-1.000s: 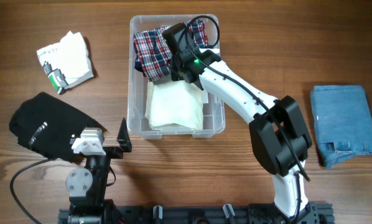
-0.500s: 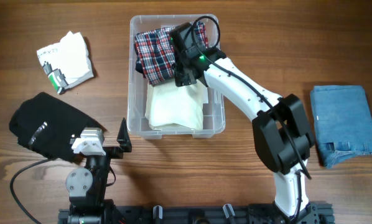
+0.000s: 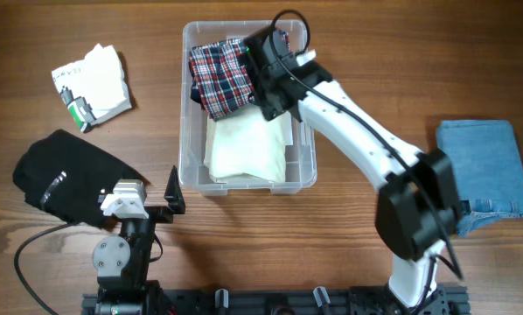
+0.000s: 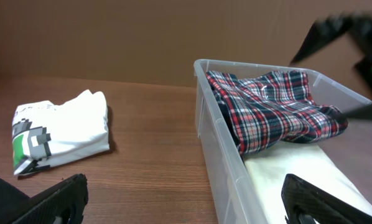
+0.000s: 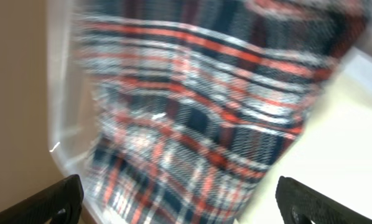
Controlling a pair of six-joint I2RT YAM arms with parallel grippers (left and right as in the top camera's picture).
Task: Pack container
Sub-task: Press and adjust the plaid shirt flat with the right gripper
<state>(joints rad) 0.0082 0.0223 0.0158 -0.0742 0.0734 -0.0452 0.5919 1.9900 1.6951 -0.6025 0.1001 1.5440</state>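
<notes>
Right gripper wide open, gripping nothing, over far end of container just below; container's long axis runs away from robot

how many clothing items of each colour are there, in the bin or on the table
red and navy plaid cloth in the clear plastic container: 1
cream folded cloth in the container: 1
white folded t-shirt with pixel print: 1
black folded garment: 1
blue folded denim garment: 1
total: 5
</notes>
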